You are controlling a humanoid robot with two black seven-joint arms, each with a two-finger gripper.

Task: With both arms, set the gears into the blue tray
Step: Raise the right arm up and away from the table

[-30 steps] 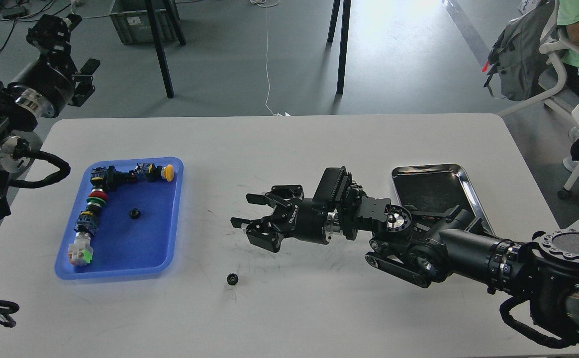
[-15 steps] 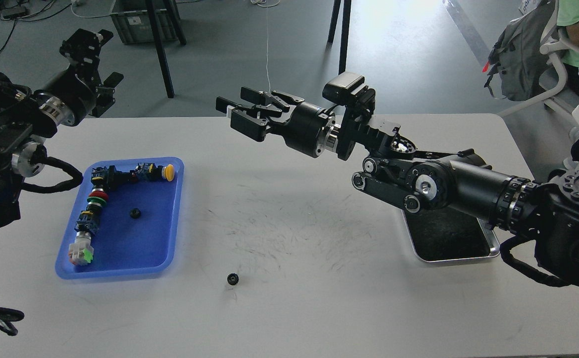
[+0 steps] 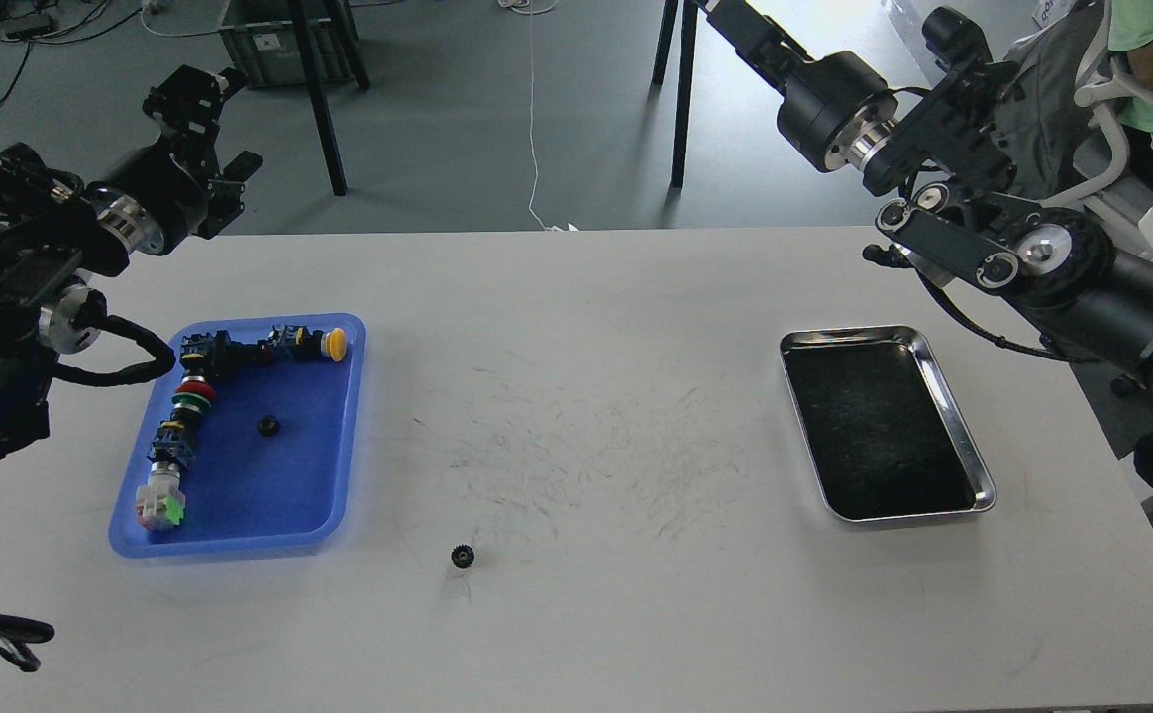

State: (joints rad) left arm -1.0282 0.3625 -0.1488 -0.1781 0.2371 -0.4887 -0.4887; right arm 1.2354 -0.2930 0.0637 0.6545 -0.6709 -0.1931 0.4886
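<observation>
One small black gear (image 3: 267, 426) lies inside the blue tray (image 3: 240, 546) at the left of the table, right of a row of push-button switches. A second gear (image 3: 463, 557) rests on the bare white table, to the right of the tray's lower right corner. My left gripper (image 3: 225, 121) hangs raised beyond the table's far left corner, its fingers spread and holding nothing. My right arm (image 3: 983, 248) is lifted high at the upper right. Its gripper runs off the top edge, so its fingertips are out of view.
Several switches (image 3: 185, 406) with yellow, red and green caps line the blue tray's left and top sides. A shiny steel tray (image 3: 943, 396) with a black inside sits at the right. Table legs, a crate and a seated person are beyond the table.
My right arm has swung up and to the right, from low over the table's middle to high at the upper right, uncovering the steel tray. The left gripper has drifted slightly right. Neither gear has moved.
</observation>
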